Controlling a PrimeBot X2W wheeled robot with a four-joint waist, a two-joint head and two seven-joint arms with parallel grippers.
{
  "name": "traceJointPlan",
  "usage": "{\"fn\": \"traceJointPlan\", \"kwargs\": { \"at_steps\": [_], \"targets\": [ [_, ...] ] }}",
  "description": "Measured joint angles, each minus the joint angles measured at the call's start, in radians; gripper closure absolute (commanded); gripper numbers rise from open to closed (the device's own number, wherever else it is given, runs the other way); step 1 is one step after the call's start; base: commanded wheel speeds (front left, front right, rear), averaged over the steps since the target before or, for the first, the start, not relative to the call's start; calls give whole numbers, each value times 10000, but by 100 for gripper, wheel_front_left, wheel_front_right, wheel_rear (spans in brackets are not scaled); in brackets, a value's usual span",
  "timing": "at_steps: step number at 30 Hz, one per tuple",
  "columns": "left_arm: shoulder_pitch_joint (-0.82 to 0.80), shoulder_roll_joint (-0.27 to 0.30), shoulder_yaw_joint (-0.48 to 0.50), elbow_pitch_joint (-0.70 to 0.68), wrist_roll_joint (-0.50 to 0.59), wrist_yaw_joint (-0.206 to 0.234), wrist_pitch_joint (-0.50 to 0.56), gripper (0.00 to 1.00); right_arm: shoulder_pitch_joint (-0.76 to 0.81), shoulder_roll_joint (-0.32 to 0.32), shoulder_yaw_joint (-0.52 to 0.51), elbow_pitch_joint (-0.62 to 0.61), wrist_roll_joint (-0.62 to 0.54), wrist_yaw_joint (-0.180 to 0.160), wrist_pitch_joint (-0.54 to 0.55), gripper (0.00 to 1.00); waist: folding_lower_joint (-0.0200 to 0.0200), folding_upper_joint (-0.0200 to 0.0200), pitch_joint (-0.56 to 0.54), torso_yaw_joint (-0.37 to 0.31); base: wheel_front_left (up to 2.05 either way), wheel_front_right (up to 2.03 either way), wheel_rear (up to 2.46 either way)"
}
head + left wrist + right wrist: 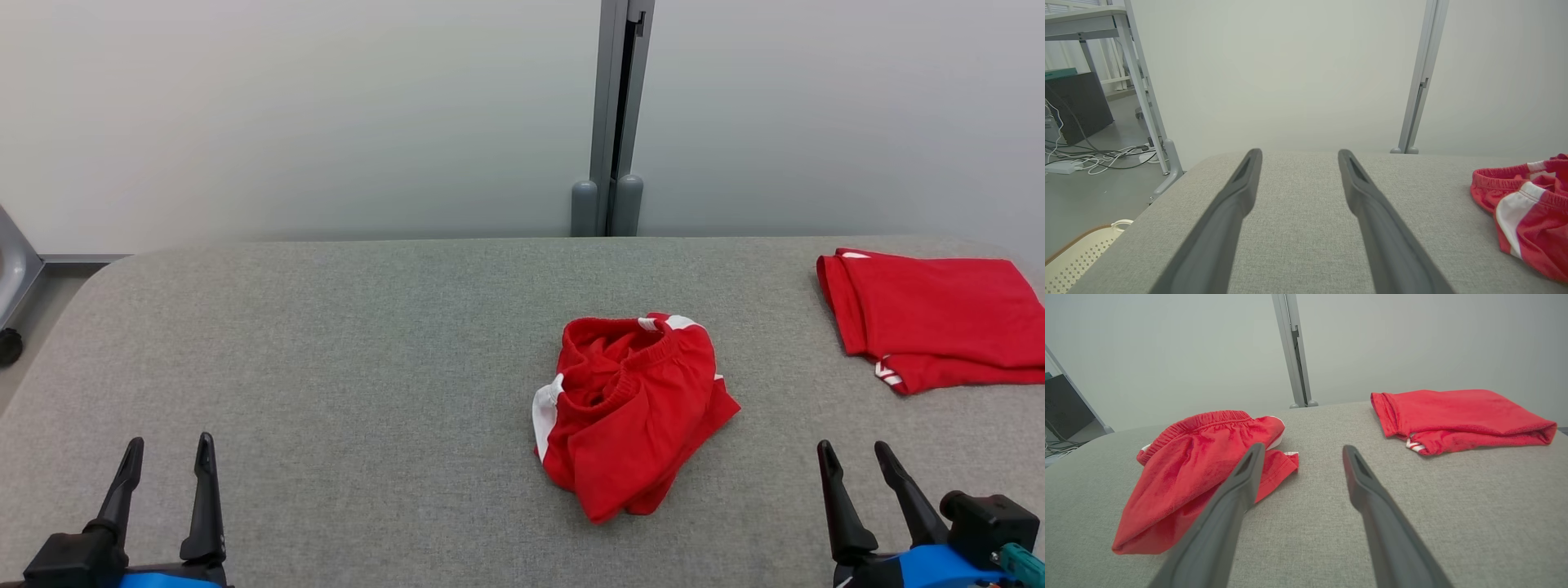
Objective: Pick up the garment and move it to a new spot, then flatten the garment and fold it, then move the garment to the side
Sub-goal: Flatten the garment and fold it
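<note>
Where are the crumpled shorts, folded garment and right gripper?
crumpled shorts (645, 420), head view, below the waistband.
folded garment (939, 314), head view, top layer's middle.
right gripper (853, 449), head view, between its fingertips.

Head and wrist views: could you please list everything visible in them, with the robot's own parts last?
crumpled garment: one, red with white patches, middle of the table, a little right of centre
folded garment: one, red with white trim, far right of the table
table: one, grey fabric top
post: one, grey, upright behind the table's far edge
metal frame: one, pale grey, on the floor left of the table
cables: several, white and black, on the floor by the frame
basket: one, cream, perforated, on the floor by the table's left edge
left end effector: one, dark, open, lower left
right end effector: one, dark, open, lower right
</note>
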Motion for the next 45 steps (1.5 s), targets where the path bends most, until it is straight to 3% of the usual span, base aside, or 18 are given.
{"fn": "traceJointPlan", "kwargs": {
  "at_steps": [36,40,45],
  "targets": [
    [81,159,-88,-146,-125,332,88,0,108,21,23,-29,-25,0,84,0,0,0,-81,-7,0,0,0],
    [81,163,-98,-157,-171,337,86,0,-129,-75,474,-12,-98,0,102,0,0,0,-57,4,0,0,0],
    [30,123,-228,-146,-167,339,84,0,-1732,-349,1421,123,-102,0,347,0,0,0,59,47,0,0,0]
  ]
}}
